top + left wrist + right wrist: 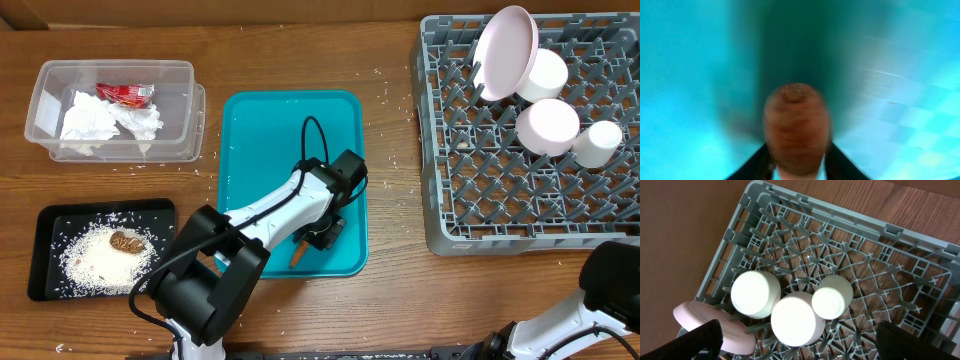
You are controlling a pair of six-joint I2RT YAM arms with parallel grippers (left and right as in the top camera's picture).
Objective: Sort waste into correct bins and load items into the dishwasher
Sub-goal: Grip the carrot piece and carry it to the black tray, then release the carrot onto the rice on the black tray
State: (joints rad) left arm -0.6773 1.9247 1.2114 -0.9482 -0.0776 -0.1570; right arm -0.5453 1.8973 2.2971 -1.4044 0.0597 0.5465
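Left arm (pixel 262 212) reaching forward, wrist tipped down, left gripper (pixel 322 236) low, fingers (pixel 752 169) flanking an orange carrot stick (pixel 796 127), grip unclear in blur, right arm (pixel 600 290) drawn back at lower right, right gripper (pixel 800 327) spread wide, empty

Bright, even light; 1 view of 3 blurred.
Overhead is sharp, with a soft shadow under the arm (pixel 285 205) on the tray (pixel 270 130). The left wrist view is smeared and out of focus, carrot (pixel 796 130) and tray a haze. In the right wrist view the dishes (pixel 795 317) glare blank white; the rack (pixel 840 215) stays crisp.
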